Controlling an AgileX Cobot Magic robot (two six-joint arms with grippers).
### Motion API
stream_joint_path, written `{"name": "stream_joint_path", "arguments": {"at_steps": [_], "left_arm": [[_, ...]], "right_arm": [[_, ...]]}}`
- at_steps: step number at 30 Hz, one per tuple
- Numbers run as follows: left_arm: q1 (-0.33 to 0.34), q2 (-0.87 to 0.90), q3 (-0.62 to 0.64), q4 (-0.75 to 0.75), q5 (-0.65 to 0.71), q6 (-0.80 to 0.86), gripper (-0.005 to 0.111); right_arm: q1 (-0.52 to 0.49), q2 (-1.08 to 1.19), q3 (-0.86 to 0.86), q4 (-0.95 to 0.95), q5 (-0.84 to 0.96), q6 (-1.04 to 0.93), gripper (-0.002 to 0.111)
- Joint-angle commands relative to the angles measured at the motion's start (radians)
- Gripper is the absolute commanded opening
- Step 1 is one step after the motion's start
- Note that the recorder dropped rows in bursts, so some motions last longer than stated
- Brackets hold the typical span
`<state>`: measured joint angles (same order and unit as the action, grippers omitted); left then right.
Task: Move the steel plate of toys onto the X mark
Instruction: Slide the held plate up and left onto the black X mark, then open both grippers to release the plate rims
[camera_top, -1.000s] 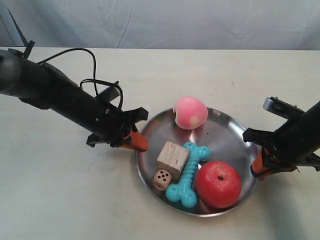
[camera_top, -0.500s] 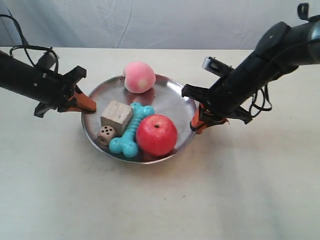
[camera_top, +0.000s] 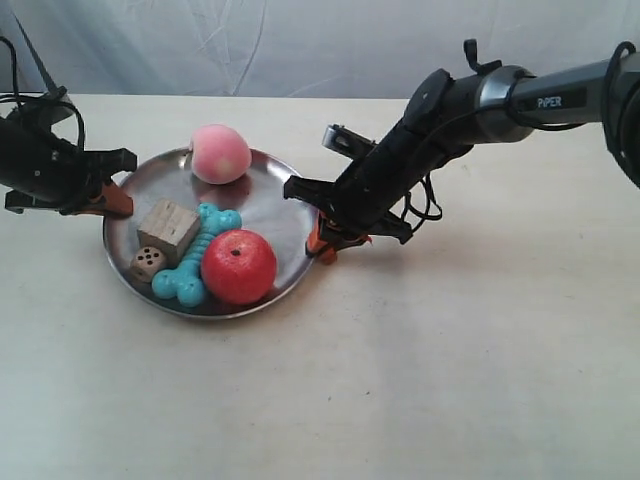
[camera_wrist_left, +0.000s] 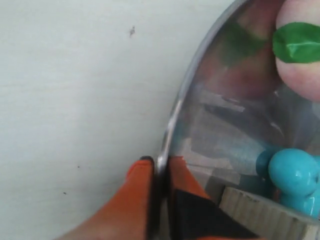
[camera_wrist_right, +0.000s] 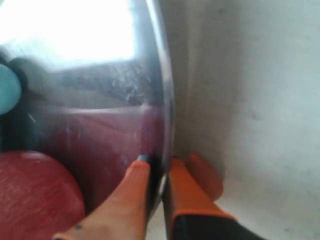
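The steel plate (camera_top: 272, 205) sits at the exterior view's left, carrying the pink peach (camera_top: 221, 153), red apple (camera_top: 238, 266), turquoise bone (camera_top: 197, 255), wooden cube (camera_top: 168, 228) and die (camera_top: 148, 263). My left gripper (camera_top: 112, 203) is shut on the plate's rim (camera_wrist_left: 172, 120) beside the cube (camera_wrist_left: 270, 217), its orange fingers (camera_wrist_left: 135, 200) either side of the metal. My right gripper (camera_top: 320, 245) is shut on the opposite rim (camera_wrist_right: 167, 100) by the apple (camera_wrist_right: 35, 195). A tiny dark mark (camera_wrist_left: 132, 31) lies on the table outside the rim; I cannot tell whether it is the X mark.
The pale table (camera_top: 450, 360) stretches wide to the exterior view's right and front. A white cloth backdrop (camera_top: 320, 45) closes the far edge. The right arm's black body (camera_top: 470, 105) and cables reach over the table's middle.
Both grippers have carried the plate and its toys steadily toward the exterior view's left, keeping their hold on opposite rims. The toys stayed in place on the plate.
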<state>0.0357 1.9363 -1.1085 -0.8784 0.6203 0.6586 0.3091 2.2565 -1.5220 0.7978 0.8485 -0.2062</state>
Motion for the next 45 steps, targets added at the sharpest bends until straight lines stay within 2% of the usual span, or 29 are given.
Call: {"name": "stream_joint_path", "arguments": {"at_steps": [1, 4, 7, 9, 12, 14, 16, 19, 28, 34, 41, 43, 45], "left_arm": [[-0.017, 0.052, -0.010, 0.006, -0.012, -0.005, 0.000], [-0.017, 0.094, -0.010, 0.016, -0.011, -0.005, 0.000], [-0.017, 0.119, -0.010, 0.019, -0.011, -0.005, 0.006], [-0.017, 0.130, -0.010, 0.019, -0.019, -0.005, 0.013], [-0.017, 0.135, -0.010, 0.023, -0.025, -0.005, 0.031], [-0.015, 0.135, -0.010, 0.047, -0.028, -0.005, 0.042], [-0.015, 0.135, -0.010, 0.079, -0.023, -0.005, 0.048], [-0.015, 0.135, -0.010, 0.108, -0.018, -0.019, 0.051], [-0.015, 0.135, -0.010, 0.304, -0.018, -0.164, 0.051], [-0.015, 0.129, -0.010, 0.465, 0.002, -0.333, 0.051], [-0.015, 0.039, -0.010, 0.471, 0.019, -0.346, 0.050], [-0.015, 0.005, -0.010, 0.460, 0.019, -0.346, 0.050], [-0.015, -0.037, -0.010, 0.451, 0.023, -0.340, 0.045]], "right_arm": [[0.036, -0.005, -0.029, 0.065, 0.049, -0.051, 0.000], [0.036, -0.005, -0.029, 0.035, 0.022, -0.051, 0.001], [0.036, -0.005, -0.029, -0.007, 0.005, -0.051, 0.011], [0.036, -0.005, -0.029, -0.024, -0.004, -0.051, 0.024], [0.036, -0.005, -0.029, -0.027, -0.009, -0.051, 0.046], [0.036, -0.005, -0.029, -0.029, -0.013, -0.051, 0.052], [0.034, -0.005, -0.029, -0.029, -0.013, -0.051, 0.052], [0.028, -0.005, -0.029, -0.029, -0.013, -0.051, 0.052], [0.028, -0.023, -0.029, -0.157, 0.015, 0.009, 0.052], [0.028, -0.036, -0.029, -0.210, 0.046, 0.060, 0.052], [0.028, -0.081, -0.029, -0.262, 0.090, 0.106, 0.052], [0.028, -0.100, -0.029, -0.264, 0.106, 0.106, 0.048], [0.028, -0.124, -0.029, -0.274, 0.129, 0.106, 0.037]]}}
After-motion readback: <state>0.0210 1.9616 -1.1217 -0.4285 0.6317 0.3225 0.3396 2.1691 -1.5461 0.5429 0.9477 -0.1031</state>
